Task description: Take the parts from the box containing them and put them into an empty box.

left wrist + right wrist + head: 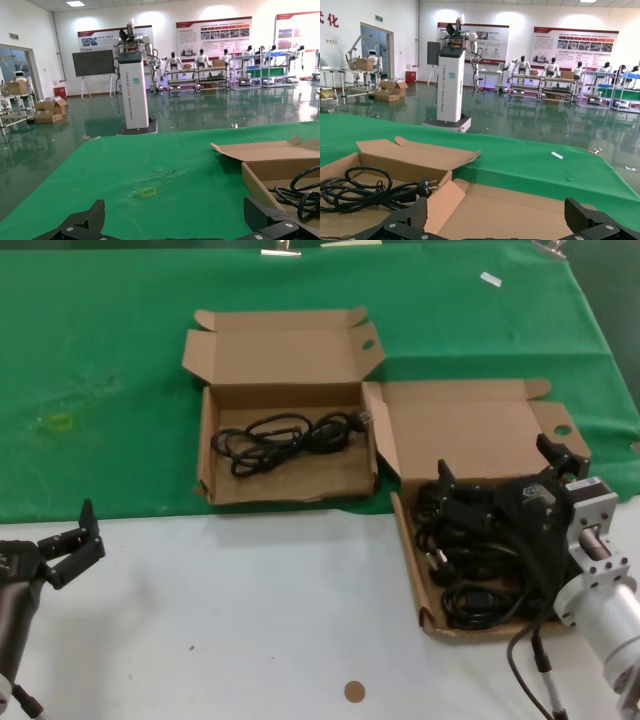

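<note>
One coiled cable (pixel 288 437) already lies in the wider box (pixel 285 405), while the remaining cables (pixel 480 550) fill the longer box (pixel 470 500) directly beneath the spread-jawed right gripper (pixel 497 462), with the left gripper (pixel 70 540) spread-jawed and well apart.

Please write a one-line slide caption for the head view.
Right end effector open over the cable-filled box; one cable lies in the other box.
</note>
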Controlling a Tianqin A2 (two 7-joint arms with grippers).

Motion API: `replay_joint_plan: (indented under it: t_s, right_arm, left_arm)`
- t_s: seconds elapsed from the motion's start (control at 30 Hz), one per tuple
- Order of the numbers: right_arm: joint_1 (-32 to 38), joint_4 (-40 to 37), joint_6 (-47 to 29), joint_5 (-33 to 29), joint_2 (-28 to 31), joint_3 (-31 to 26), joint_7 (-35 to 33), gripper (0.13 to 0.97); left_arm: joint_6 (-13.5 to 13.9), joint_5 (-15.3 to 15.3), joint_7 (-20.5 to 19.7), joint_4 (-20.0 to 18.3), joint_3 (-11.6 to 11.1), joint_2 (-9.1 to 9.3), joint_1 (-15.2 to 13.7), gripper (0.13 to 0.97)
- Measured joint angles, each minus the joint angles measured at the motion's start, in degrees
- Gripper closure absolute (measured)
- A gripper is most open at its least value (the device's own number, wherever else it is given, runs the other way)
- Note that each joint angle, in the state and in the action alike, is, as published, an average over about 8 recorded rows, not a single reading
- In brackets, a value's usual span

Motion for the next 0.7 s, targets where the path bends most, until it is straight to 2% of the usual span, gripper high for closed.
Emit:
replay_joint_plan:
  t_s: [0.7]
  right_arm:
    - [0.0, 0.0, 0.0, 0.0, 0.0, 0.0, 0.0, 0.129]
  left_arm:
    - [0.0, 0.0, 0.0, 0.0, 0.0, 0.0, 0.0, 0.132]
